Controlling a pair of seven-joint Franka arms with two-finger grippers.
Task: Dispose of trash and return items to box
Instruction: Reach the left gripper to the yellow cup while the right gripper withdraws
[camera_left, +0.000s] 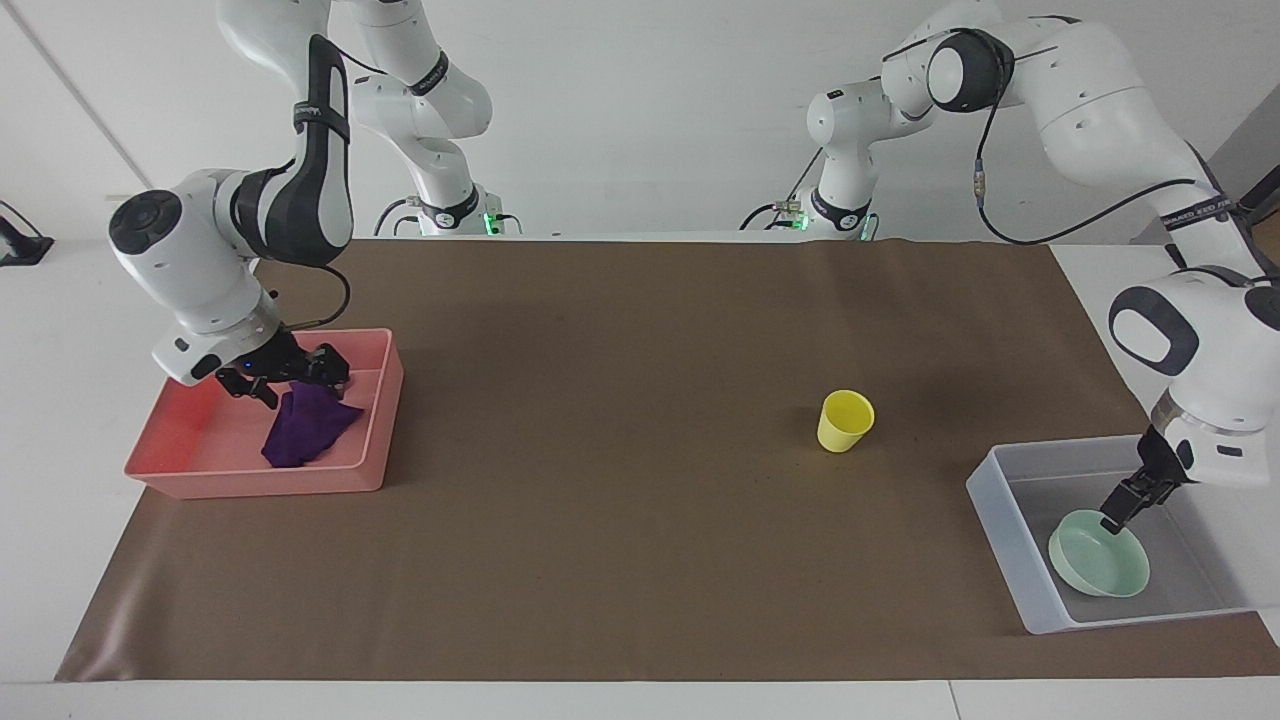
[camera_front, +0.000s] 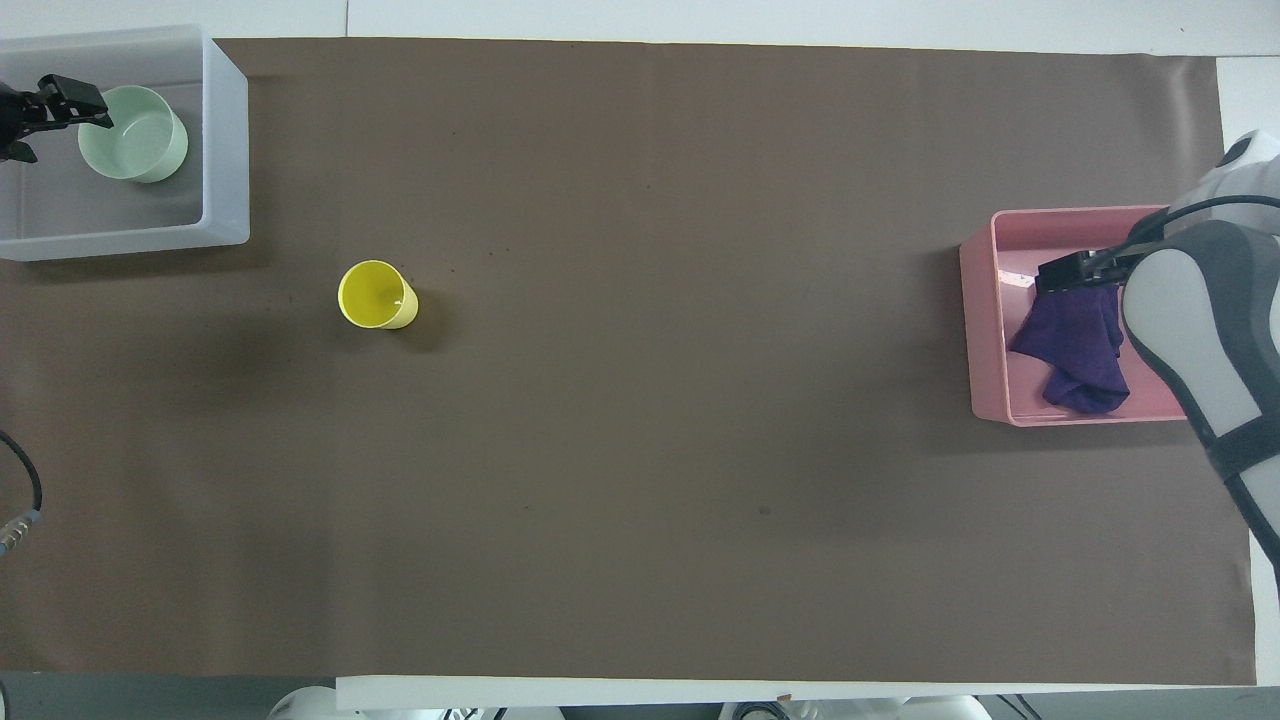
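Note:
The purple cloth (camera_left: 305, 425) lies crumpled on the floor of the pink tray (camera_left: 250, 480) at the right arm's end of the table. My right gripper (camera_left: 292, 375) hangs just above it, open and empty. The cloth (camera_front: 1075, 345) and right gripper (camera_front: 1075, 270) also show in the overhead view. The mint-green bowl (camera_left: 1100, 567) sits on the floor of the translucent box (camera_left: 1000, 520) at the left arm's end. My left gripper (camera_left: 1125, 505) is open at the bowl's rim. The yellow cup (camera_left: 845, 420) stands upright on the brown mat, apart from both grippers.
The brown mat (camera_left: 600, 520) covers most of the table between the tray (camera_front: 985, 340) and the box (camera_front: 225, 150). The cup (camera_front: 375, 295) stands a little nearer to the robots than the box. The bowl (camera_front: 133, 132) is by the box wall toward the mat.

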